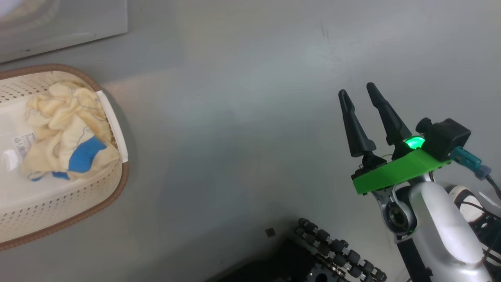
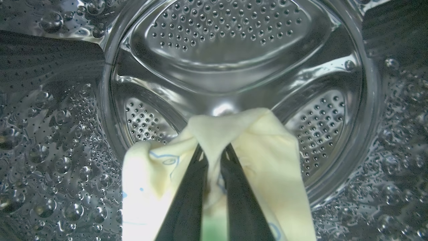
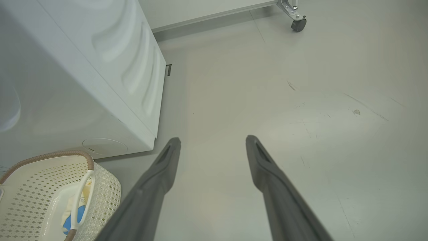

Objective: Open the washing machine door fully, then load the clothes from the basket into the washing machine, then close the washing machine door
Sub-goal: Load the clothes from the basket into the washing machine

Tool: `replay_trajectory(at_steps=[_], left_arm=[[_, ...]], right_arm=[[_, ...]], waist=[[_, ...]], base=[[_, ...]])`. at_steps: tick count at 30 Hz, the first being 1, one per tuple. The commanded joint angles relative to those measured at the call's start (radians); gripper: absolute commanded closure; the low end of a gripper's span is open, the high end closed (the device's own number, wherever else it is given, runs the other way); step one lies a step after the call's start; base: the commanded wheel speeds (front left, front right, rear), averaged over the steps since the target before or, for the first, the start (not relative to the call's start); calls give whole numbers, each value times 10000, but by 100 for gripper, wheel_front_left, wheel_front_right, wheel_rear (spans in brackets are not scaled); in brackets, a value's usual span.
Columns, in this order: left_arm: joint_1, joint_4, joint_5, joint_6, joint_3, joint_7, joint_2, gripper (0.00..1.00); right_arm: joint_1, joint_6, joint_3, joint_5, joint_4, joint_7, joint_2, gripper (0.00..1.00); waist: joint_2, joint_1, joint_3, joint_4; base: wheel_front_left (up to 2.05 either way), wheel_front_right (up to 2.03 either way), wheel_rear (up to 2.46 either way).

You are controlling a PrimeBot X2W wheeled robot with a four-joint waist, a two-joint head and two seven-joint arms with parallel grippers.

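1. Inside the steel drum [image 2: 220,40] of the washing machine [image 3: 83,83]: one cream garment [image 2: 267,150] with faint blue line prints, pinched in the left jaws, which are drawn narrow on a fold of it, with cloth draped down either side.
2. In the basket [image 1: 78,211], set on the floor [image 1: 250,117] just beside the washing machine: clothes [image 1: 62,125] bunched in a heap, cream with a bright blue cuff, next to a label sticker [image 1: 24,143] on the base.
3. Right jaws spread wide, holding nothing, over bare grey floor, well apart from the basket.
4. Farther off, a castor wheel [image 3: 298,24] under a white frame.
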Motion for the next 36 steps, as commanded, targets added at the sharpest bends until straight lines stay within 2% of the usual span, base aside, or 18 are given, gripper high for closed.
replay_trajectory(at_steps=[1, 17, 18, 19, 20, 21, 30, 36], left_arm=[[-797, 39, 210, 4, -33, -120, 703, 100], [-2322, 2759, 763, 0, -1389, -367, 587, 100], [-2391, 2898, 778, 0, -1423, -406, 587, 80], [-2453, 3028, 795, 15, -1448, -452, 584, 48], [-2505, 3166, 792, 29, -1459, -493, 573, 30], [-2547, 3312, 801, 47, -1485, -508, 564, 0], [-2567, 4034, 838, 22, -1859, -796, 461, 0], [-2018, 4251, 518, 6, -1966, -895, 152, 0]], right_arm=[[-3, -27, 245, 236, -242, -97, -39, 0], [-250, -27, 502, 643, -215, -97, -35, 0], [-255, -27, 507, 643, -207, -97, -35, 0], [-258, -27, 507, 639, -195, -97, -35, 0], [-260, -27, 504, 637, -181, -97, -35, 0], [-260, -27, 497, 632, -164, -97, -34, 0], [-266, -27, 364, 536, -113, -97, -34, 0], [-243, -27, 154, 310, -111, -97, -34, 0]], waist=[[0, -2, 150, -213], [0, -2, 404, -400], [0, -2, 402, -408], [0, -2, 395, -413], [0, -2, 384, -418], [0, -2, 366, -418], [0, -2, 113, -337], [0, -2, -226, -63]], base=[[0, 0, 0], [0, 0, 0], [0, 0, 0], [0, 0, 0], [0, 0, 0], [0, 0, 0], [0, 0, 0], [0, 0, 0]])
